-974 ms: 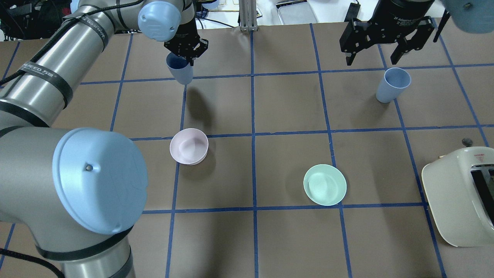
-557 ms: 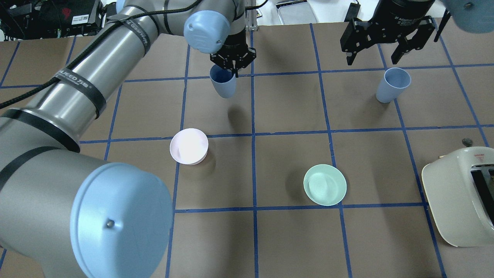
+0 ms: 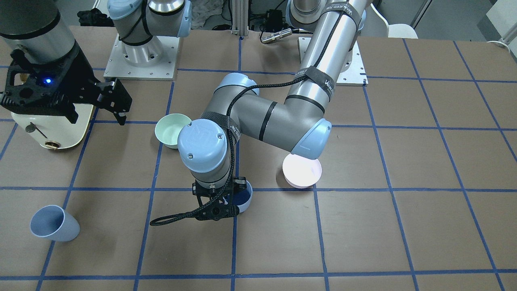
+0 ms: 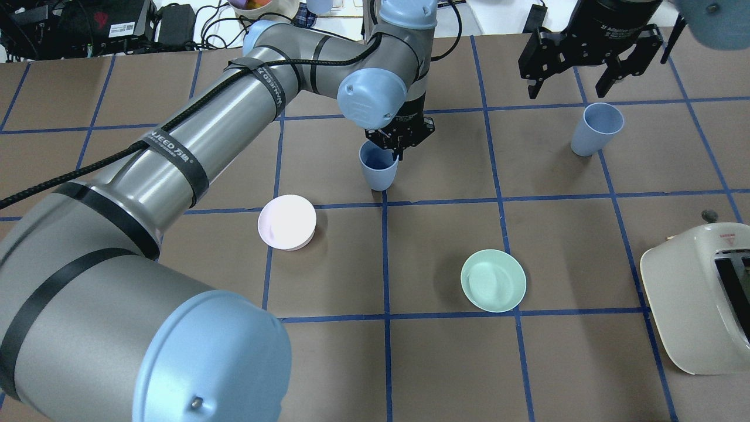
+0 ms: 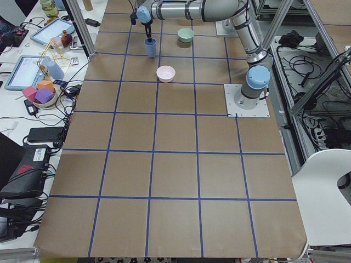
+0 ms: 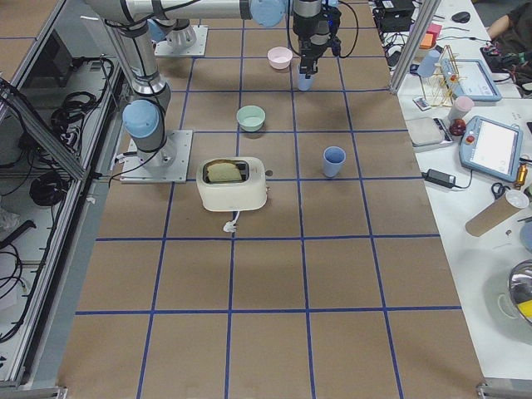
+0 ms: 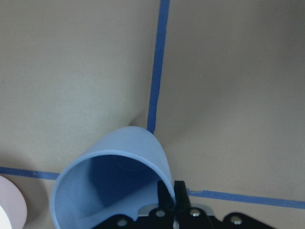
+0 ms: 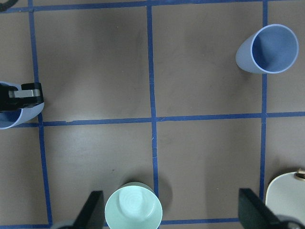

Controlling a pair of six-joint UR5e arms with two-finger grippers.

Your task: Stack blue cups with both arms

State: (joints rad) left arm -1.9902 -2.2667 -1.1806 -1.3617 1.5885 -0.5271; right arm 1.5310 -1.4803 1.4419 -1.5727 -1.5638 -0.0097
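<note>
Overhead view. The black two-finger left claw is clamping the rim of a pale periwinkle-blue tapered plastic tumbler, the carried cup. The cup is mouth up, near the middle of the brown paper-covered desk with its blue tape grid. Pinching the rim is probably leaving the narrow base free for setting down. An identical tumbler, the standing cup, is sitting upright well apart, toward the robot's right. The right claw is hovering just beyond it, fingers spread wide and gripping nothing. It is likely placed there to take or steady that cup.

Front-facing view. The carried cup is peeking out beside the left wrist, close to a tape crossing. A pale pink round plastic bowl is lying near it, and a mint-green round plastic bowl is lying further toward the robot.

Side views. The carried cup is hanging low; I cannot tell whether its base is touching the desk. A cream toaster is sitting before the right arm's base.

Left wrist view. One finger is pressing inside the cup wall and the other outside it.

Right wrist view. The fingers are showing at the lower corners, wide apart. The standing cup is showing its empty mouth at upper right.

Count: two blue cups, one pink bowl, one mint bowl, one toaster, two claws.
</note>
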